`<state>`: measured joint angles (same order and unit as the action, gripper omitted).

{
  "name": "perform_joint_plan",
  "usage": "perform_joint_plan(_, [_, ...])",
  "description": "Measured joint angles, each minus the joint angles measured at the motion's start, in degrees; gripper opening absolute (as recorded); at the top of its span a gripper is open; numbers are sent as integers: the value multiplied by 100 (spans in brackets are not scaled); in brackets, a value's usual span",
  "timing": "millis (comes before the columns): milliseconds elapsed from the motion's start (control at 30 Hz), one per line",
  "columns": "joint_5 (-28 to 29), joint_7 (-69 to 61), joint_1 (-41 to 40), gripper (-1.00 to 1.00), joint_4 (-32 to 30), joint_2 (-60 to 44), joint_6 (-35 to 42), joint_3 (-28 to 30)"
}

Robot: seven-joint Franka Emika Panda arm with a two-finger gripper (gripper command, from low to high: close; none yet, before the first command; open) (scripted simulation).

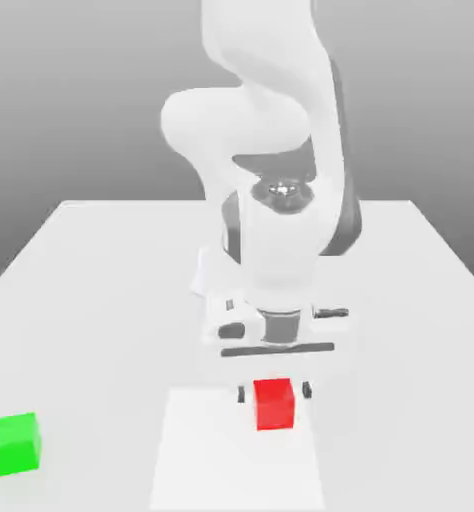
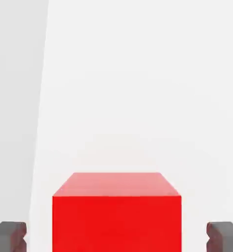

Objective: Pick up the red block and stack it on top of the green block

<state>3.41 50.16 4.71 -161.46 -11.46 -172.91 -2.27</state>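
My gripper's jaws (image 1: 274,392) stood wide, with the small matte red cube (image 2: 116,224) between them, untouched. Closing off-centre could have skewed it; a shallow bite could have dropped it before the matte green cube (image 1: 16,444), well left of the jaws in the exterior view.

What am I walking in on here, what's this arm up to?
A single robot arm has its gripper down around the red block, with one of the open fingers on either side and a gap between each finger and the block. It has not closed on it. The green block sits on the table toward the exterior view's left, with nothing stacked on it. The arm looks about ready to grip the red block.
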Motion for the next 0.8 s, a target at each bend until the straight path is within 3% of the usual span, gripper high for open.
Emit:
perform_joint_plan(167, [24, 20, 8, -100, 5, -38, -35, 12])
perform_joint_plan(400, [-362, -274, -50, -100, -173, 1244, 1069, -143])
perform_joint_plan(800, [-865, -2977, -1581, -100, 1067, 703, 1918, 432])
